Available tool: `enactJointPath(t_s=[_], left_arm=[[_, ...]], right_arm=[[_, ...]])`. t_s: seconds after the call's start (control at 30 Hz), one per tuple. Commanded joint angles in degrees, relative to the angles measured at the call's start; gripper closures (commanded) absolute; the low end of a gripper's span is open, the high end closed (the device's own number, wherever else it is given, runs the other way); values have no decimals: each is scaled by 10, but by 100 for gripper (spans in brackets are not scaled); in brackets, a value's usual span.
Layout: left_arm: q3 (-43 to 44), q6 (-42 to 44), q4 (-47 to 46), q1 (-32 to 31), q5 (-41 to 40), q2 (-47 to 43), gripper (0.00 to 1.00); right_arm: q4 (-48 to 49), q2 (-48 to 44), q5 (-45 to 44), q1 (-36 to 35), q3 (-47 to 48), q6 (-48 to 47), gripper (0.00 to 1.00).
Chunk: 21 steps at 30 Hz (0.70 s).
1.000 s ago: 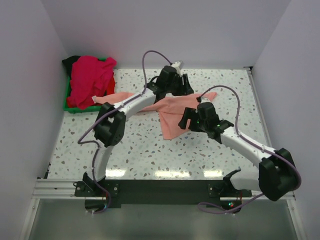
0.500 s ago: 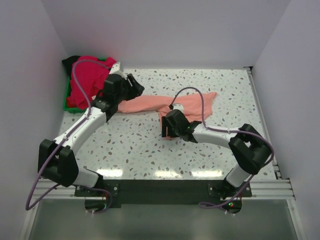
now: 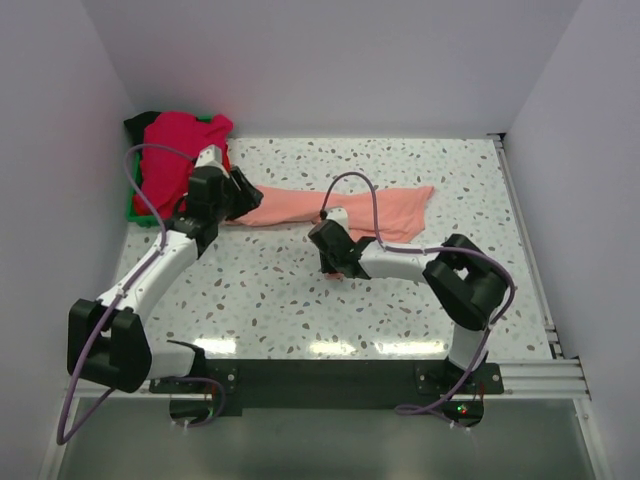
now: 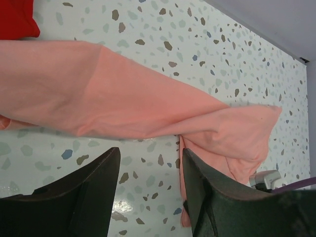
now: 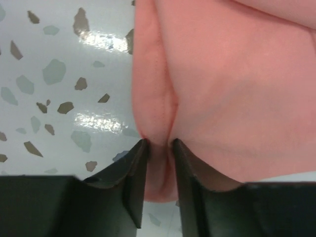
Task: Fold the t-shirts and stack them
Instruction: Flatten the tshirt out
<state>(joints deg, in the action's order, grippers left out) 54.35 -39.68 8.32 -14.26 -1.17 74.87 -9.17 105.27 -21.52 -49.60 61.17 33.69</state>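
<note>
**Speckled table, one shirt being pinched at its edge**

Round me stand pale walls [image 3: 330,60], closing in a white speckled stone-look table [image 3: 300,300]. Across its middle lies the salmon-pink cloth t-shirt [image 3: 390,210], stretched long from left to right, with a narrow flap running toward the near edge. In the far left corner sits a green plastic tray [image 3: 133,210]. It is heaped with a magenta-pink cloth t-shirt [image 3: 175,150], a red cloth t-shirt [image 4: 15,17] beside it and a black cloth t-shirt [image 3: 140,122] at the back.

My left pincer [image 4: 150,155] stands at the salmon shirt's left end. Its fingers are spread wide, with only bare table between them. My right pincer [image 5: 158,143] is closing on a small fold at the edge of the flap, and the cloth puckers between its two dark fingers [image 5: 133,173].
</note>
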Motion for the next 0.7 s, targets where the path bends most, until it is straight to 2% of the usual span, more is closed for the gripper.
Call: enactJointPath(t_s=[0.0,0.07,0.1,0.17,0.47,0.67], left_arm=[[-16,-12,-11,3,5,-18,42],[-28,-18,-12,3,1,-24,44],[-35,-20,-14,3,0,-25,44],[-43,-25,-14,3,-1,-31,46],[-87,-40,-17,3,0,-48,51],[-122,-48,-19,2,5,-57,54]], right_arm=[[-54,1,-39,-3,5,0,72],[-81,-16,-55,-2,-3,1,85],[-98,-44,-70,-1,-13,2,95],[-115,-84,-77,6,-23,2,100],[-217,-352,-42,122,-41,-38,100],[-284,-414,-55,155,15,-71,100]])
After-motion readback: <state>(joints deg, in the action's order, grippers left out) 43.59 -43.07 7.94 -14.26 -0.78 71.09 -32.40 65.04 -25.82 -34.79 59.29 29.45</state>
